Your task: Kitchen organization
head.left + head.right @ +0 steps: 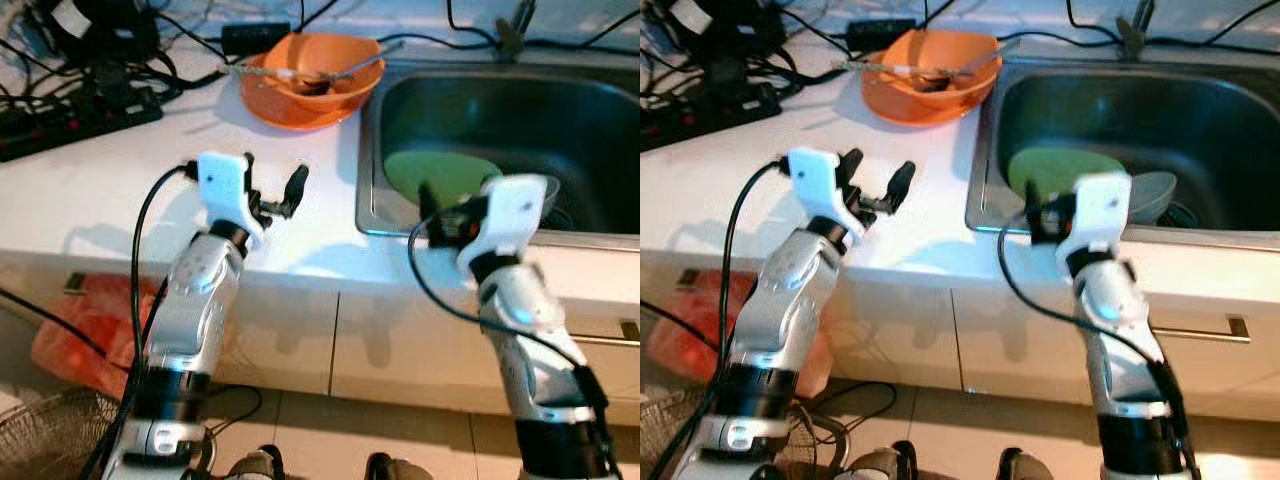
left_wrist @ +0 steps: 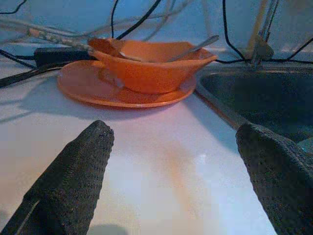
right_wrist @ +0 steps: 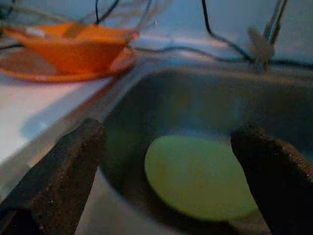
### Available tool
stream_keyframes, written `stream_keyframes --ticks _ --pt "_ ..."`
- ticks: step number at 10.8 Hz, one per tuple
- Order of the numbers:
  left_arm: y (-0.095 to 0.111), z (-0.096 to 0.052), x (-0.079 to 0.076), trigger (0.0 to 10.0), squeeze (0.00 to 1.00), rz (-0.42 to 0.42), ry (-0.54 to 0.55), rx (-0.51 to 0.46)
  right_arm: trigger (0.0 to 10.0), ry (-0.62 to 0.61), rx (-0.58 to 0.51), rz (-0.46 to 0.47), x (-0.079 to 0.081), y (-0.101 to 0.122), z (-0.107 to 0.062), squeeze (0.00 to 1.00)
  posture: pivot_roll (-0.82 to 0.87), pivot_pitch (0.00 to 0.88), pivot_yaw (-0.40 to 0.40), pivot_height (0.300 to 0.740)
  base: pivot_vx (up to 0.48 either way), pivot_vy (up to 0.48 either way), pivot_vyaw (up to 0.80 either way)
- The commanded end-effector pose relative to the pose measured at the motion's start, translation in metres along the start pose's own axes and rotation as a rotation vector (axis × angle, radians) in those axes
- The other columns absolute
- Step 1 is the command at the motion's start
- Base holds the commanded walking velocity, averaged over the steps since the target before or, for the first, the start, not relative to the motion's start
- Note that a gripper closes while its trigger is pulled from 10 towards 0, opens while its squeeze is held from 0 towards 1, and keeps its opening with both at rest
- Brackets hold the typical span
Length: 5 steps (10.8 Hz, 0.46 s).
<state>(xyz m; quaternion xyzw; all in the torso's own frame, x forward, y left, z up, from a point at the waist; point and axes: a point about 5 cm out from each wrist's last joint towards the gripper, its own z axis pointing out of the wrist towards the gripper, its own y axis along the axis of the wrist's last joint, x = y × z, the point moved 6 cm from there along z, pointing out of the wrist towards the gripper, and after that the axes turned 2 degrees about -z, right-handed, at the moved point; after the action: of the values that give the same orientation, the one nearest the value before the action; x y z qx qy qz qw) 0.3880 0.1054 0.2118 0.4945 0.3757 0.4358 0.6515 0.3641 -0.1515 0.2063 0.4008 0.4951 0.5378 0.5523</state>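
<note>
Left gripper (image 1: 272, 188) spread wide, empty, low over counter (image 1: 120, 190), aimed at bowl (image 1: 310, 70) on plate (image 2: 88, 88) left of sink (image 1: 600, 110), likely lining up. Right gripper (image 3: 166, 161) (also wide, empty) over sink's green plate (image 1: 440, 172).

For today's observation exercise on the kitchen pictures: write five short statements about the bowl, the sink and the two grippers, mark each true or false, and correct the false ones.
1. The orange bowl sits on an orange plate. True.
2. A green plate lies on the counter. False: it lies inside the sink.
3. The left gripper holds the bowl. False: it is open over bare counter, short of the bowl.
4. The right gripper is open above the sink. True.
5. The bowl is empty. False: utensils rest in it.
</note>
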Motion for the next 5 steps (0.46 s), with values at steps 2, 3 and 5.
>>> stream_keyframes --ticks 2,3,5 --pt "0.022 -0.005 -0.004 10.0 0.00 0.017 -0.001 -0.081 10.0 -0.003 -0.088 -0.042 0.000 0.021 0.004 0.00 0.03 0.143 0.029 0.740 0.264 0.000 0.00" --pt "0.027 -0.004 -0.006 10.0 0.00 0.023 -0.006 -0.093 10.0 0.005 -0.111 -0.053 0.002 0.028 0.006 0.00 0.03 0.135 0.026 0.740 0.304 0.000 0.00" --pt "0.028 -0.002 -0.007 10.0 0.00 0.018 -0.012 -0.093 10.0 0.004 -0.124 -0.058 0.002 0.031 0.009 0.00 0.02 0.124 0.024 0.740 0.323 0.000 0.00"
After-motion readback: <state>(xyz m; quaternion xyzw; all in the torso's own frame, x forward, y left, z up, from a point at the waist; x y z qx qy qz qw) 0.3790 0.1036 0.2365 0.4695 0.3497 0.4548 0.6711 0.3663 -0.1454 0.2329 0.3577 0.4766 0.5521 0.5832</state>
